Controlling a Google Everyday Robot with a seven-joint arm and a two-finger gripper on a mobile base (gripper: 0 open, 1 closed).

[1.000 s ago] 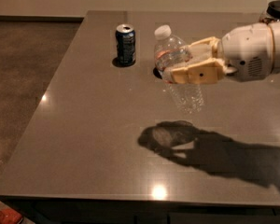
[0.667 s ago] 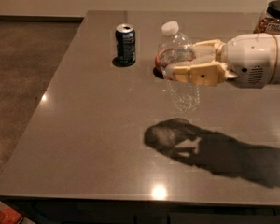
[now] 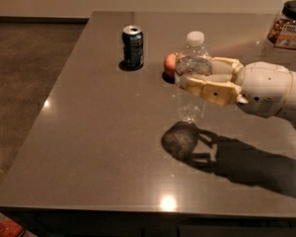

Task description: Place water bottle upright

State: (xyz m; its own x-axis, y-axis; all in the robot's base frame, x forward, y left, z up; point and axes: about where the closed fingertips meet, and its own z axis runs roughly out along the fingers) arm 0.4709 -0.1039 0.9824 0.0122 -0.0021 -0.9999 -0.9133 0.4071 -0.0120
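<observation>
The water bottle (image 3: 191, 78) is a clear ribbed plastic bottle with a white cap on top. It hangs nearly upright in the air above the grey table (image 3: 89, 132), its base a little above its own round shadow. My gripper (image 3: 187, 75) reaches in from the right and is shut on the bottle's middle, with cream fingers (image 3: 209, 89) on both sides. The label band is mostly hidden by the fingers.
A dark blue soda can (image 3: 132, 46) stands upright at the back left. A small orange-red round thing (image 3: 169, 63) sits behind the bottle. A jar with a dark lid (image 3: 288, 26) stands at the far right. The table's left and front edges are near.
The held bottle has turned from tilted to nearly upright, cap now on top. The gripper has kept its hold and moved slightly lower.
</observation>
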